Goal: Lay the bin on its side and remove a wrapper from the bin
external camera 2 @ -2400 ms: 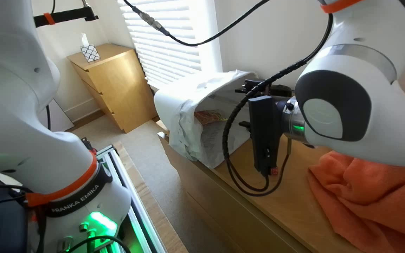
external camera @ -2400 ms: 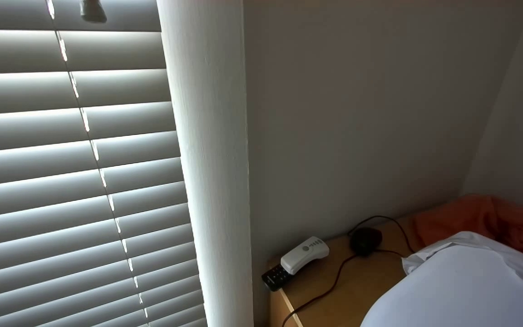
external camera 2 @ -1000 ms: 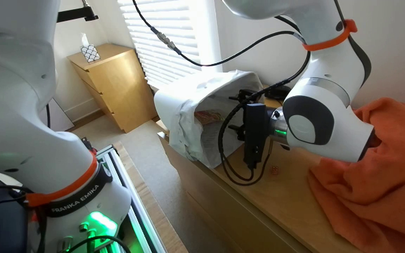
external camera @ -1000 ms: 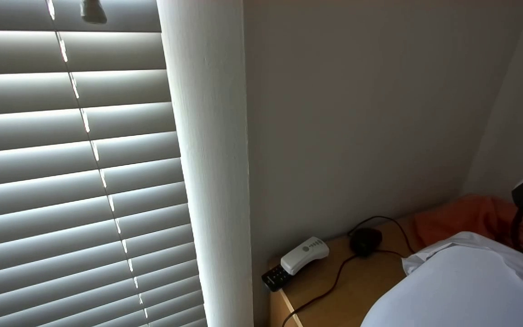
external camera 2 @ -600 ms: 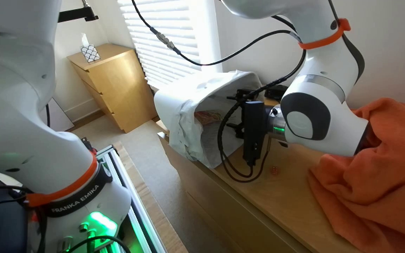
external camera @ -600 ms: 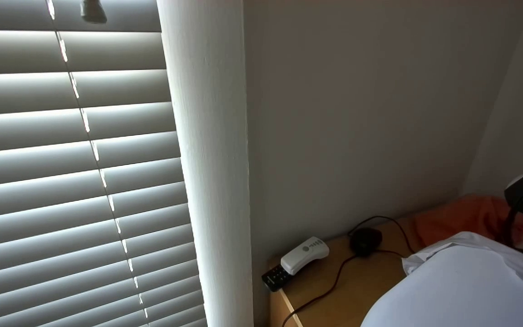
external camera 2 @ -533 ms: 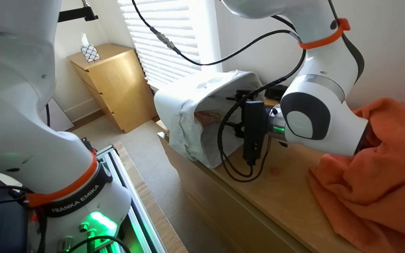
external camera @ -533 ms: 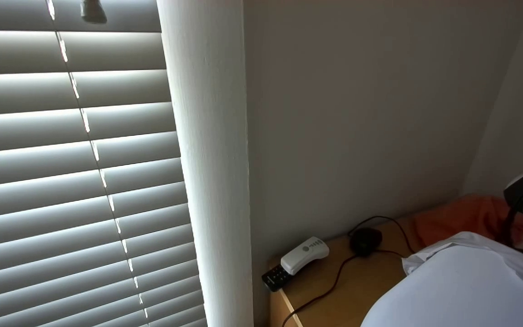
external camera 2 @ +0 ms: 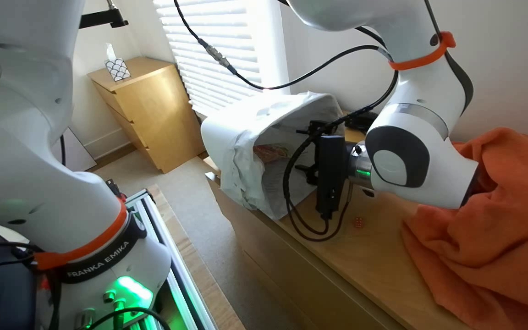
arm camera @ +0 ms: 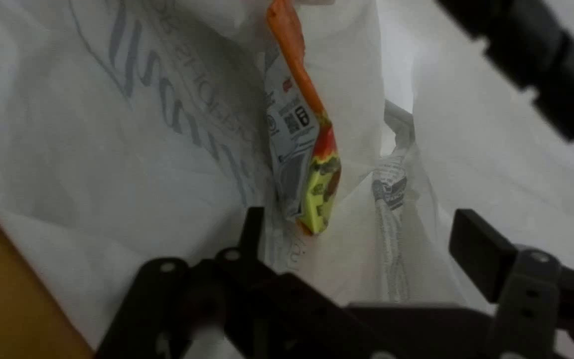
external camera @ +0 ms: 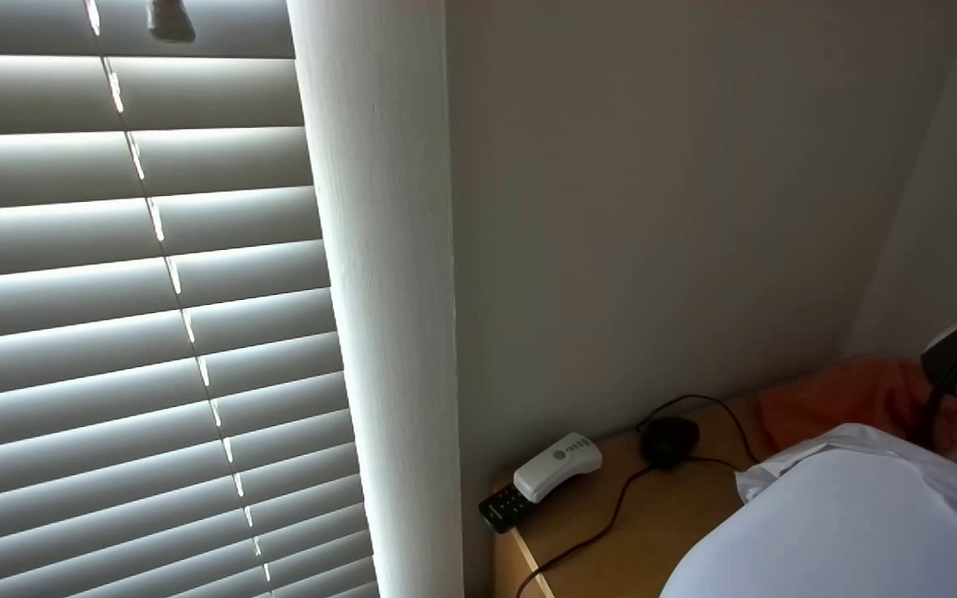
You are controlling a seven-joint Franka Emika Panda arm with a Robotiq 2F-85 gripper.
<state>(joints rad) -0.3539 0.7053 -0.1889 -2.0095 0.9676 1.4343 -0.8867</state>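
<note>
The gripper [arm camera: 364,229] has its two fingers spread wide apart, and it holds nothing. A black cable [arm camera: 536,60] loops close by. It points into the mouth of the bin [external camera 2: 241,117]; I can't tell if the tips are past the rim. The wrapper [arm camera: 297,134] is inside, lying against the bag [arm camera: 177,169], and in the wrist view it is closer to the finger on the left.

The bin is already on its side, at the end of the wooden top [external camera 2: 365,256] by the blinds [external camera 2: 241,41], near the long edge that faces the robot's base [external camera 2: 108,261]. So I think the job now is to reach in and grab.

To do it well, keep the cable off the rim, scoot over so the wrapper sits in the middle, then go in slow and straight. Pinch only the wrapper: the bag looks thin and may get caught too, and tug the bin along. Don't bump the bin, as it could roll off that edge. Then pull straight back toward the end with the orange cloth [external camera 2: 488,252].
</note>
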